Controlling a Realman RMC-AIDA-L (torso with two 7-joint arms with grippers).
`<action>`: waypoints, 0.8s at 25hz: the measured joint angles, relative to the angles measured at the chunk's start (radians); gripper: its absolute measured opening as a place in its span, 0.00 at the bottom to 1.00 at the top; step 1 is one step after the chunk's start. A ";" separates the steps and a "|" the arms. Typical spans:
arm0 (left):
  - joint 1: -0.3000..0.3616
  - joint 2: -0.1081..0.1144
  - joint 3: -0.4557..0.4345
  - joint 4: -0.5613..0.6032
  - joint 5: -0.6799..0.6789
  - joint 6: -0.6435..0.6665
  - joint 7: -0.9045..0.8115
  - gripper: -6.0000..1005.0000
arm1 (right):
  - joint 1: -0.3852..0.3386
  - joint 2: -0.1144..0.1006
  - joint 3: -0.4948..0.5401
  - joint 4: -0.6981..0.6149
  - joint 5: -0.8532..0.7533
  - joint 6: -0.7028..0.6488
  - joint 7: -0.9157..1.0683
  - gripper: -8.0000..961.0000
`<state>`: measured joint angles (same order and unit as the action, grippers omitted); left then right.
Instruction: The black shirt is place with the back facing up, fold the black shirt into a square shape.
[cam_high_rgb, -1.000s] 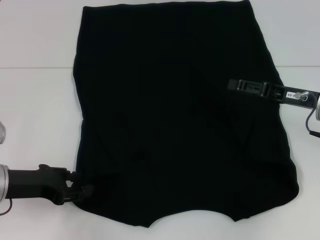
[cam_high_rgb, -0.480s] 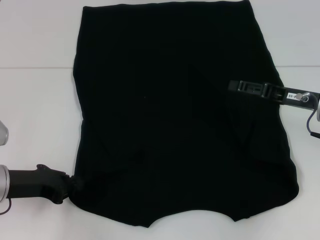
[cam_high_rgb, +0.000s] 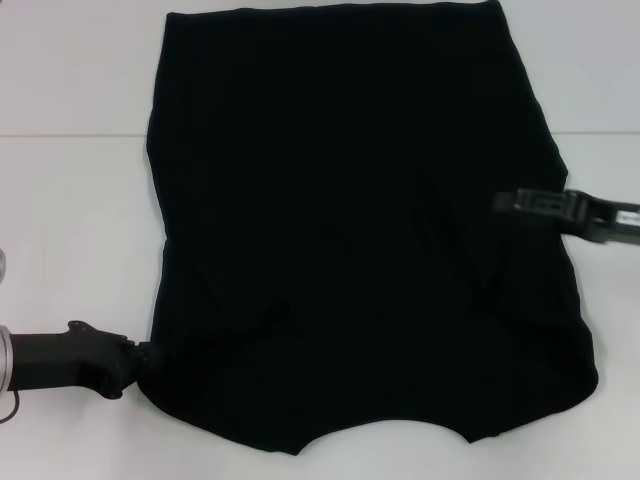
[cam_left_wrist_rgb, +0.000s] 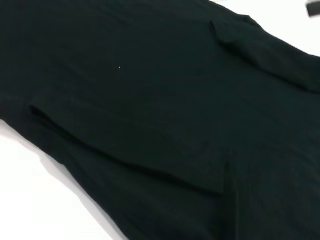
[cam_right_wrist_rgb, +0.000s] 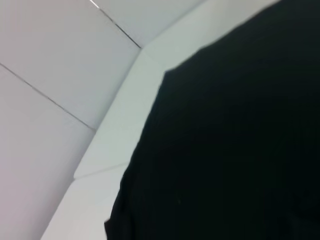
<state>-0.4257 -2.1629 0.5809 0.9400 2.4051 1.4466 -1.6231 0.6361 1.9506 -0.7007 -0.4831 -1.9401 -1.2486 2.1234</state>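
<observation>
The black shirt (cam_high_rgb: 350, 230) lies flat on the white table, plain side up, with both sleeves tucked in over the body. My left gripper (cam_high_rgb: 143, 357) is at the shirt's near left corner, its tip right at the cloth edge. My right gripper (cam_high_rgb: 505, 201) hovers over the shirt's right edge, about halfway along its length. The left wrist view is filled by the black shirt (cam_left_wrist_rgb: 150, 100), with a folded-in flap (cam_left_wrist_rgb: 130, 150) lying across it. One corner of the black shirt (cam_right_wrist_rgb: 240, 150) shows in the right wrist view against the table.
The white table (cam_high_rgb: 70, 220) extends left and right of the shirt. A seam line (cam_high_rgb: 70, 135) crosses the table at the far side. The shirt's far hem reaches close to the head view's top edge.
My left gripper has closed at the near left corner. My right gripper has pulled to the right and a little nearer. The shirt has hardly moved.
</observation>
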 joint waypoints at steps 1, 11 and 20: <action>0.000 0.000 0.000 0.000 -0.002 0.000 0.001 0.04 | -0.009 -0.012 0.000 0.000 -0.009 -0.019 0.021 0.79; 0.003 0.000 0.000 -0.002 -0.007 -0.006 0.003 0.04 | -0.123 -0.099 0.007 0.005 -0.084 -0.175 0.181 0.76; 0.002 0.000 0.000 -0.003 -0.008 -0.008 0.003 0.04 | -0.124 -0.088 0.010 0.006 -0.213 -0.160 0.211 0.74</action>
<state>-0.4236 -2.1629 0.5814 0.9373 2.3975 1.4388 -1.6199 0.5120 1.8621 -0.6902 -0.4771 -2.1529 -1.4083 2.3343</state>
